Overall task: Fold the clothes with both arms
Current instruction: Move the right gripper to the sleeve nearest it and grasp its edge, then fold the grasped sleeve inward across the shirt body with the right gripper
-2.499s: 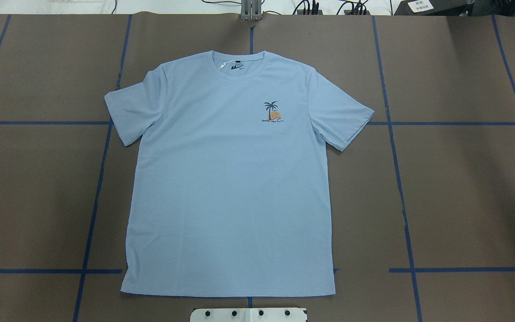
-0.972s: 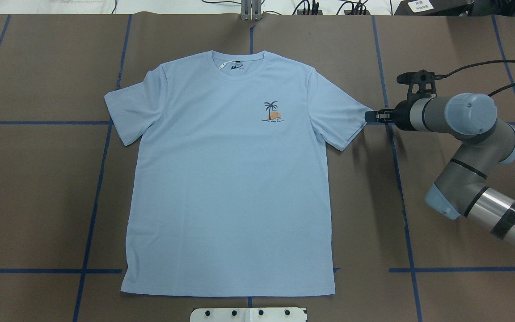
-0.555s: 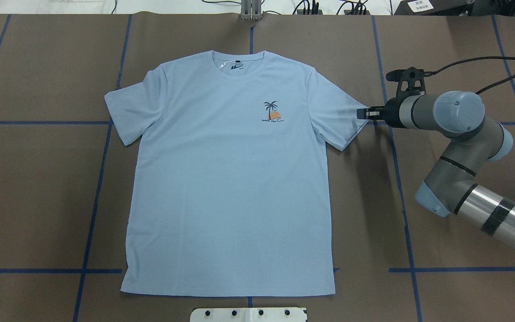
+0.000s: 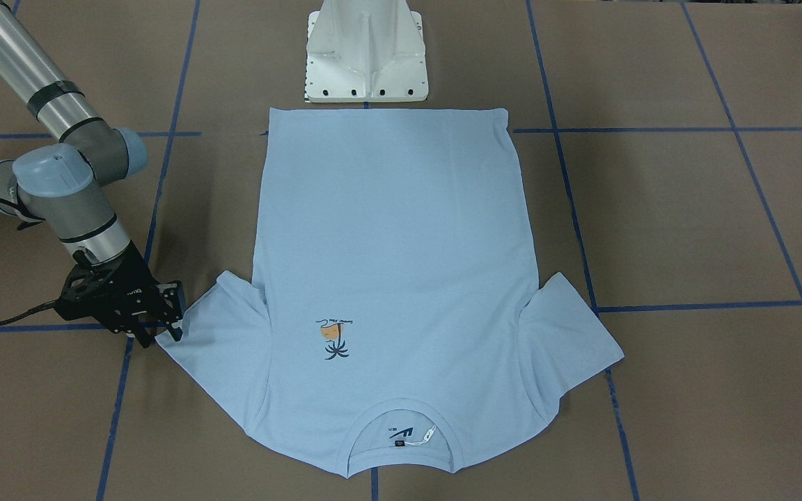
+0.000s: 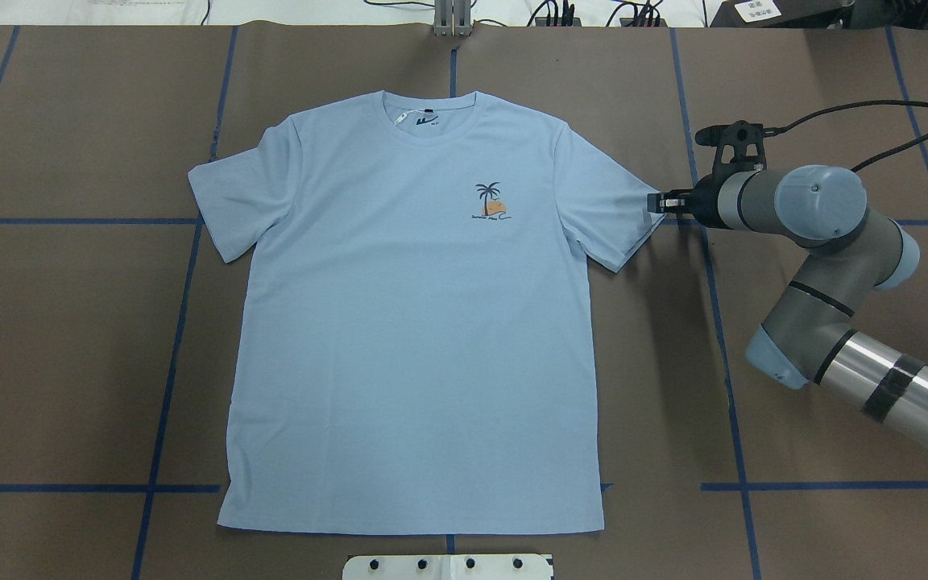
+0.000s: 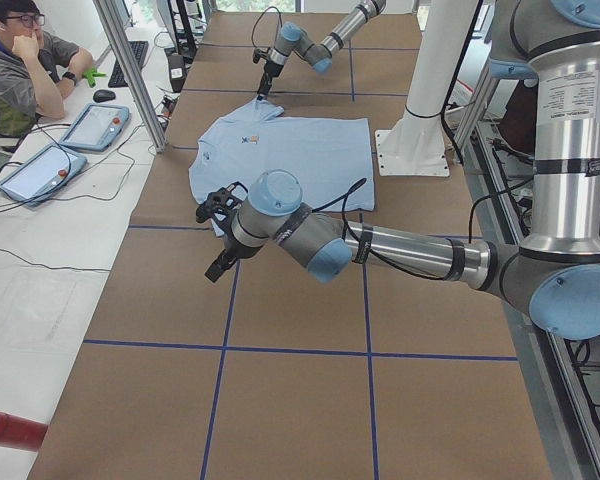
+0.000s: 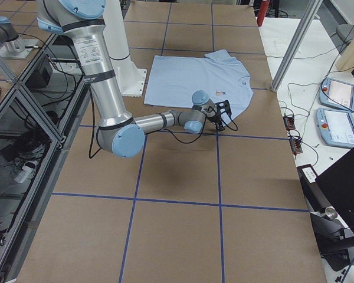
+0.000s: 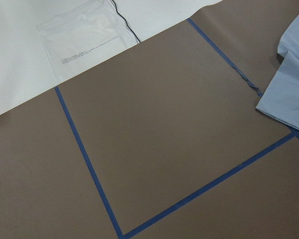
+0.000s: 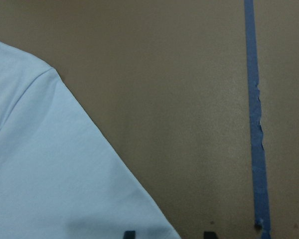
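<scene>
**Right jaws:** apart and low at the corner of the right sleeve [image 5: 617,213] of the T-shirt [image 5: 416,338]. One finger is over the cloth, the other over bare tabletop [image 5: 834,97]. Nothing is clamped yet. Judged purpose: to straddle the sleeve edge so that closing pinches it for a first fold.

**Right arm** [image 5: 802,217]: reaches in from the tabletop's right edge, with the gripper pointed steeply down at the sleeve.

**Left jaws:** whether they are apart or together cannot be told, as only a side view shows them.

**Left arm** [image 6: 380,245]: reaches out high over bare tabletop toward the left edge, short of the left sleeve [image 5: 230,205]. Its wrist camera catches only that sleeve's edge. Judged: waiting while the right works.

**T-shirt:** flat, print up and unfolded at mid-tabletop. The collar points toward the operators' edge. The hem lies toward the robot's edge, just beside the base [image 4: 366,56]. Spread this way, each sleeve lies toward its own arm's side. Folding is judged barely begun.
</scene>
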### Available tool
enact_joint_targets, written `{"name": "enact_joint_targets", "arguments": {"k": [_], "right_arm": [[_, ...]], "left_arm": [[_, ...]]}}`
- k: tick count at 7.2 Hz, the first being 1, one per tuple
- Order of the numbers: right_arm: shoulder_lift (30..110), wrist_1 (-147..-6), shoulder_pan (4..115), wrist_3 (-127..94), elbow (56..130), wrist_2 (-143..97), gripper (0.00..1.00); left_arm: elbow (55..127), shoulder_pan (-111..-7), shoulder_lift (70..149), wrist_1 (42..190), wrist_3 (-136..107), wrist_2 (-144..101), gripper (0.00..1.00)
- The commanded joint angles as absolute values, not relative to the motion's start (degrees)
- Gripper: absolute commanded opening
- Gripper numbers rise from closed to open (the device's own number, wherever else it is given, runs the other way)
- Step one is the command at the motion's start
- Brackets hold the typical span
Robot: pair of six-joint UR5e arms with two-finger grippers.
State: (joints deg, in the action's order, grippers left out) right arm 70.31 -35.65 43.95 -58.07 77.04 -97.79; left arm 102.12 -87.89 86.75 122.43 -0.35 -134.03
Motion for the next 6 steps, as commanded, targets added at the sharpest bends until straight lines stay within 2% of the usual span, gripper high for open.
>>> {"name": "enact_joint_targets", "arguments": {"k": [1,3,6], "right_arm": [[69.8,-35.9,43.9,-58.1,77.0,-97.7,0.00],[69.1,-39.4,44.2,-58.5,77.8,-97.9,0.00],[58.0,-61.9,43.4,-60.9,81.4,-94.1,0.00]], "left_arm": [[102.1,-87.9,86.7,122.4,-0.4,-134.0,1.00],[102.0,-87.9,86.8,122.4,-0.4,-134.0,1.00],[102.2,-87.9,86.8,122.4,-0.4,-134.0,1.00]]}}
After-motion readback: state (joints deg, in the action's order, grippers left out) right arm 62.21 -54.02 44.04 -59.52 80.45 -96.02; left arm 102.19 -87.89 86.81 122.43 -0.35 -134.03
